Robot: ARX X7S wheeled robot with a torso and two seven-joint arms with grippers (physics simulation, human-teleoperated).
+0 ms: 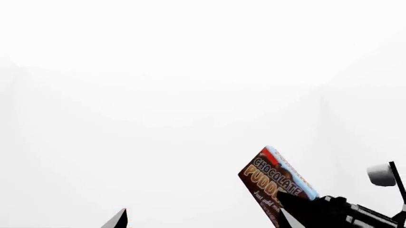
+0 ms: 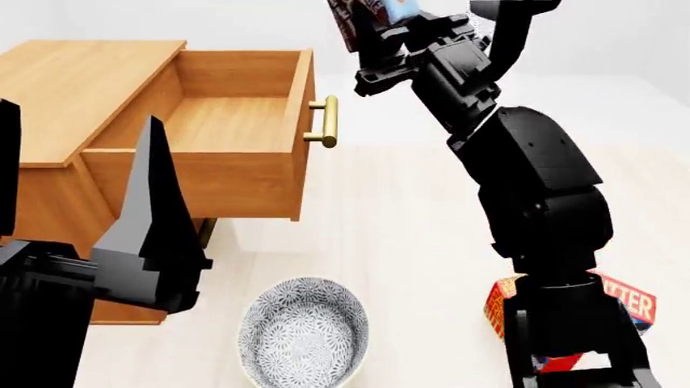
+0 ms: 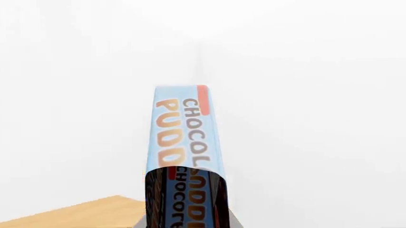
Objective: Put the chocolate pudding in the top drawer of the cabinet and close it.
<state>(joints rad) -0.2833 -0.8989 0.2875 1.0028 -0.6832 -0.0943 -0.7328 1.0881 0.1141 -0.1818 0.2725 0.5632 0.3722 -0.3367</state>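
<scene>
The head camera sits up high and looks forward and down. It sees the cabinet (image 2: 76,89) with its top drawer (image 2: 232,121) pulled out, both arms, and the floor. The right wrist camera sits very close behind the chocolate pudding (image 3: 184,137) and looks along it at a white wall, with a bit of wood low in its picture. The left wrist camera looks up into white space and sees the same chocolate pudding from farther off.
</scene>
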